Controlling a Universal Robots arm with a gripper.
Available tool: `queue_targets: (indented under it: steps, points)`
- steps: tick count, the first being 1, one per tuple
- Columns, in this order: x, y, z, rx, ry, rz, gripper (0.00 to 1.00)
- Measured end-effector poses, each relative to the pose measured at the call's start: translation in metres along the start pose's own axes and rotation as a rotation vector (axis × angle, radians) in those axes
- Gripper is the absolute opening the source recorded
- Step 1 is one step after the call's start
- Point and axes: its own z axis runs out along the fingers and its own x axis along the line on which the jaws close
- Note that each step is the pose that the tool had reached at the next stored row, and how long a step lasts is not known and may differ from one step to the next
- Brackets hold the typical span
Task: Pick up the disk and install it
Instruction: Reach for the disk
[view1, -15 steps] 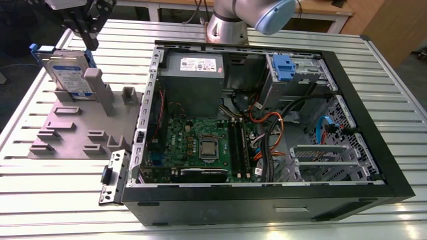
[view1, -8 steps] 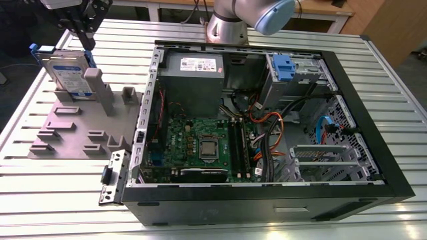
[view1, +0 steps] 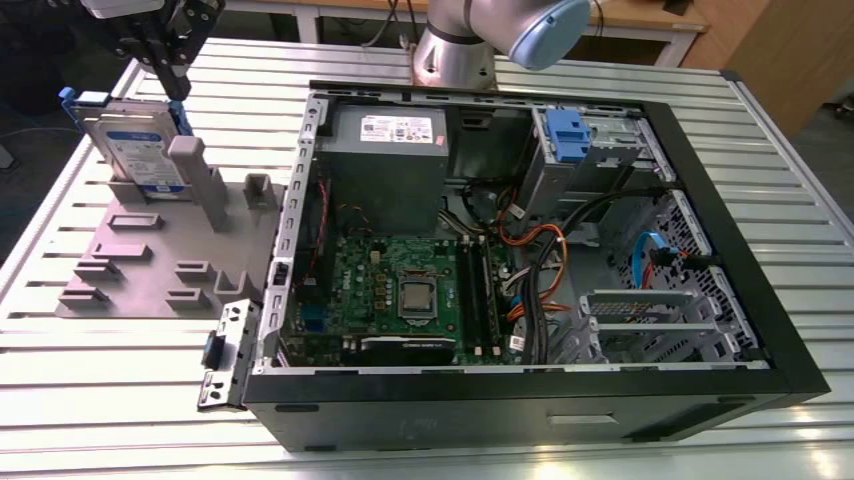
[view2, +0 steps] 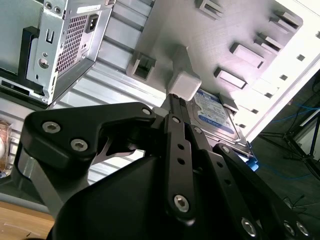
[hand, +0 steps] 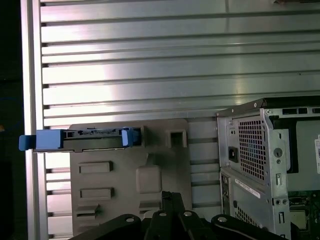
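Blue-framed disk (view1: 138, 150) on edge in grey holder (view1: 147, 255) — jaws just above it, tips together, nothing between.

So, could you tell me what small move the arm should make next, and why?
Probably shift the pincer sideways over the disk's middle, opening it before going down. The disk stands on edge in the grey holder beside the open computer case, and the pincer hangs just above its top edge, near one end.
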Motion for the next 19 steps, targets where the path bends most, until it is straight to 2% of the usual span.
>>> queue_targets:
  steps: [3, 6, 10, 16, 19]
  points:
    - [0.0016, -0.0001, 0.0000, -0.0001, -0.0001, 0.000, 0.11]
    - [0.0064, 0.0003, 0.0002, -0.0001, -0.0001, 0.000, 0.11]
    - [0.0144, 0.0062, 0.0010, 0.0007, 0.0000, 0.000, 0.11]
    - [0.0415, 0.0097, 0.0034, 0.0006, -0.0001, 0.000, 0.11]
    - [0.0527, 0.0109, 0.0048, 0.0007, 0.0000, 0.000, 0.11]
